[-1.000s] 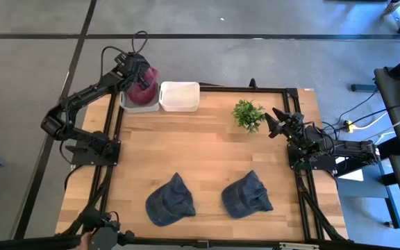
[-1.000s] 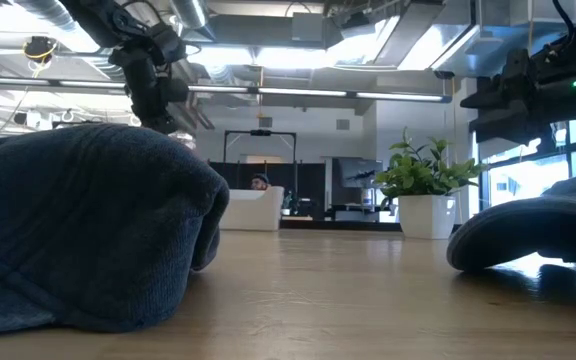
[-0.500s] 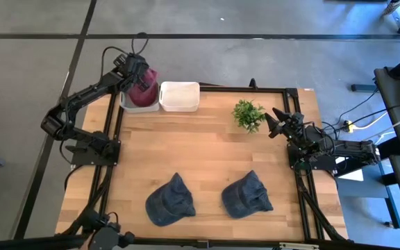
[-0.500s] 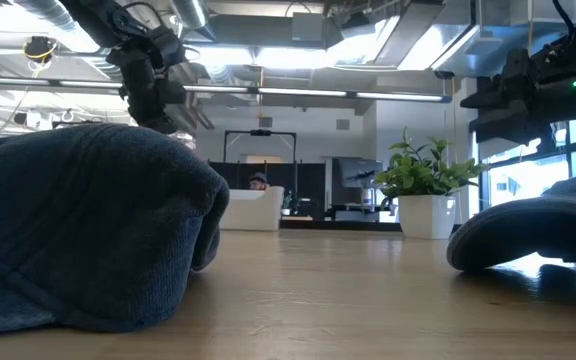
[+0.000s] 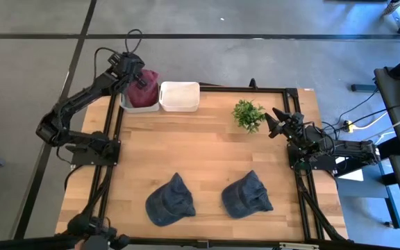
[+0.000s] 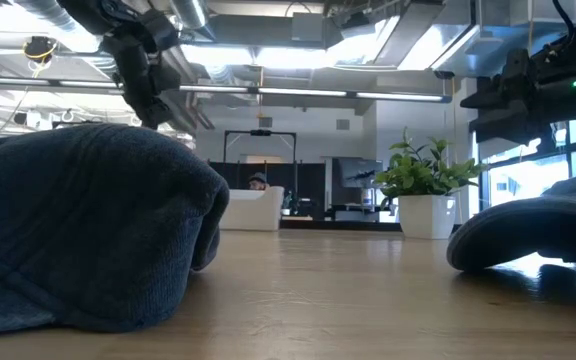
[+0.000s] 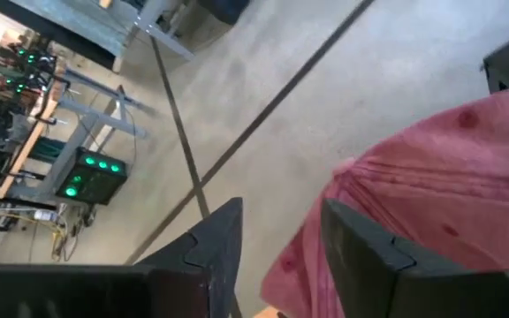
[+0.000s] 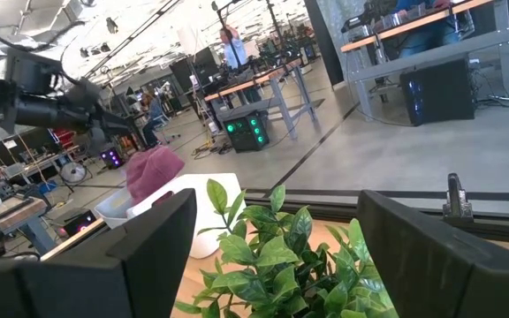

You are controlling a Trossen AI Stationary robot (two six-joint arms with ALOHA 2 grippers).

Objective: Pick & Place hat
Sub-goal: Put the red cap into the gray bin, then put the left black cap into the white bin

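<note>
A dark pink hat lies bunched in the left white bin at the table's far left corner; it also shows in the left wrist view. My left gripper is open just above the hat's far left side. Two dark blue hats lie flat on the wooden table near its front edge. My right gripper is open and empty beside the potted plant at the table's right. My left gripper stands with its fingers over the pink hat's edge, slanting down from the far left. One finger covers part of the hat. I cannot tell whether it touches the cloth. The hat rests in the bin.
A second white bin stands next to the first. The plant stands in a white pot at the far right. A black frame runs around the table. The table's middle shows bare wood.
My left gripper has opened partway, still above the pink hat. The hat has stayed in the bin.
</note>
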